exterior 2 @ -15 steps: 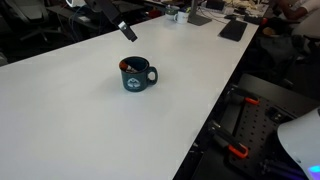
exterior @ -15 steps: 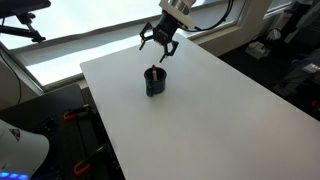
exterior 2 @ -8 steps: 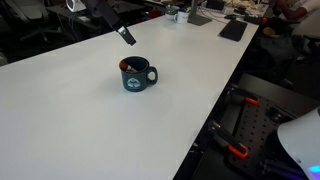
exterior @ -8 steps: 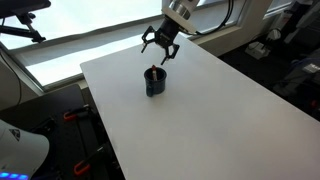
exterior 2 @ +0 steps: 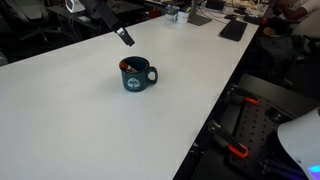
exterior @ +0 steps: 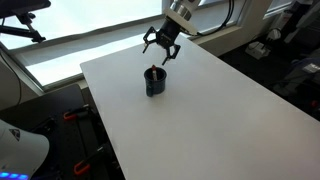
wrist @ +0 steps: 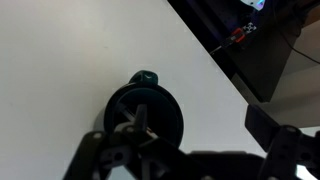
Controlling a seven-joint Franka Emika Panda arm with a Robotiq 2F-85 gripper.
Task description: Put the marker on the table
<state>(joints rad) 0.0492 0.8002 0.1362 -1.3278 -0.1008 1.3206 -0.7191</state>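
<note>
Most of the marker (exterior 2: 126,66) is hidden inside the mug (exterior 2: 137,77); only a reddish tip and part of the white barrel show at the rim, too small to make out further. In an exterior view the top edge cuts off part of the arm but leaves the end effector (exterior: 160,52) in sight. In the wrist view its fingers (wrist: 280,140) are dark, blurred shapes cut by the bottom edge, covering the mug's lower rim. The table (exterior 2: 90,130) runs past the left and bottom edges.
</note>
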